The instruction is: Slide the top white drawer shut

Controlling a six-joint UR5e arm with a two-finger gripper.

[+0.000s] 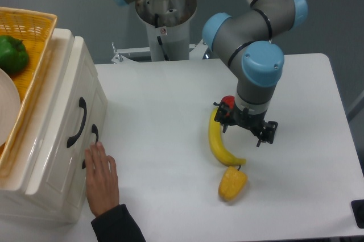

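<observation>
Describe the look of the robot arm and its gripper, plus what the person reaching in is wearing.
The robot arm has dark grey rounded joint housings with light blue end caps and a polished silver tube link. Its base column is pale metal with a small red-marked label. The black two-finger gripper is compact, with thin dark prongs. The person's hand comes out of a dark sleeve.

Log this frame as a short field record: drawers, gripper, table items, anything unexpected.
top white drawer: front looks flush with the cabinet, black handle visible
lower drawer: front looks shut, its handle partly covered
person's hand: reaching in from the bottom edge, fingers at the lower drawer front
gripper: above the table, well right of the cabinet, next to the banana; jaw state unclear
banana: lying on the table
yellow pepper: just below the banana's tip
red object: mostly hidden behind the gripper
basket: on top of the cabinet, holds a green pepper
</observation>
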